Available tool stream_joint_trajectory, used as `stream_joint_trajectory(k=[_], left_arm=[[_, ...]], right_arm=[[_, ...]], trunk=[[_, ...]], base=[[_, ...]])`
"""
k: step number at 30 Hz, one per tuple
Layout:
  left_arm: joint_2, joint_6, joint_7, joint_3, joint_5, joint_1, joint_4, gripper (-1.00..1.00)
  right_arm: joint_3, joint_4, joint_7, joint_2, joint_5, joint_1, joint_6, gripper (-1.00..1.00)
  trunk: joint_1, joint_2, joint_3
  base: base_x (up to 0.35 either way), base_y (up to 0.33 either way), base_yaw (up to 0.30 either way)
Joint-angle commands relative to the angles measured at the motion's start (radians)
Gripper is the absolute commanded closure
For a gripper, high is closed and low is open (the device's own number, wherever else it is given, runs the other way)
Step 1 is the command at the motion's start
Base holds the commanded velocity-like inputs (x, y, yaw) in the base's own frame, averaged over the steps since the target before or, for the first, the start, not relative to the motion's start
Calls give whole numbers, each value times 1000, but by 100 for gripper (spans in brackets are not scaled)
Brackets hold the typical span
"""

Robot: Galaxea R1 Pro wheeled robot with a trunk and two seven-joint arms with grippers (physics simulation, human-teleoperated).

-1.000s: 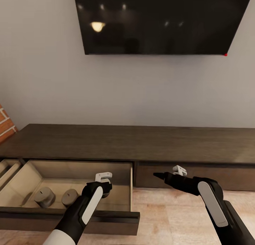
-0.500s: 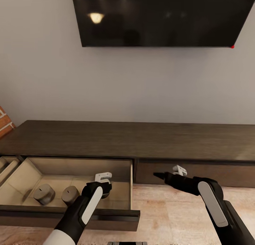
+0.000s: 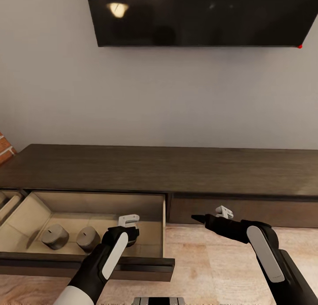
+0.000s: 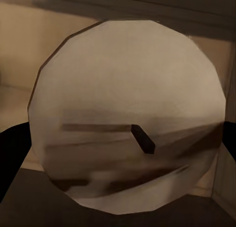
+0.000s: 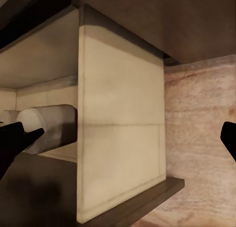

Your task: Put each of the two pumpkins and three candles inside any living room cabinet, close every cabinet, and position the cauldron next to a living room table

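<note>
The long dark-brown cabinet (image 3: 176, 168) stands against the wall with its left drawer (image 3: 88, 265) pulled out. Two tan candles (image 3: 55, 236) (image 3: 87, 239) stand side by side on the drawer's floor. My left gripper (image 3: 127, 237) hangs over the drawer's right half, shut on a third candle (image 4: 128, 89), whose flat top and dark wick face the left wrist camera between the dark fingers (image 4: 10, 153). My right gripper (image 3: 197, 217) is open with nothing in it, just right of the drawer; in its wrist view it faces the drawer's pale side wall (image 5: 120, 138).
A black TV (image 3: 198, 13) hangs on the grey wall above the cabinet. Another open drawer compartment (image 3: 6, 203) and a brick wall edge (image 3: 4, 148) show at far left. The right drawer front (image 3: 247, 210) is shut. Light wooden floor (image 3: 212, 261) lies in front.
The whole picture has slid: the TV has gone up and the cabinet sits higher, so the camera has moved. Both arms keep their pose, and the left gripper still holds the candle.
</note>
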Motion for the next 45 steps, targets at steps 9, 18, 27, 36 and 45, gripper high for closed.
stream_joint_trajectory(k=[9, 18, 27, 36, 45], left_arm=[[0, 1, 13, -1, 9, 0, -5, -100], [0, 2, 14, -2, 16, 0, -9, -100], [-1, 13, 10, -2, 20, 0, -47, -100], [-2, 18, 8, -1, 22, -2, -57, -100], [-1, 41, 9, 4, 29, -2, -76, -100]], right_arm=[[-1, 0, 7, 0, 6, -1, 4, -100], [-1, 0, 7, 0, 6, -1, 4, -100], [-1, 0, 7, 0, 6, -1, 4, -100], [-1, 0, 7, 0, 6, -1, 4, -100], [-1, 0, 7, 0, 6, -1, 4, -100]], trunk=[[1, -1, -13], [1, -1, -13], [-3, 1, 22], [-7, 3, 57], [-18, 19, 90]], base=[[0, 0, 0], [0, 0, 0], [0, 0, 0], [-103, 0, 0], [-42, 10, 0]])
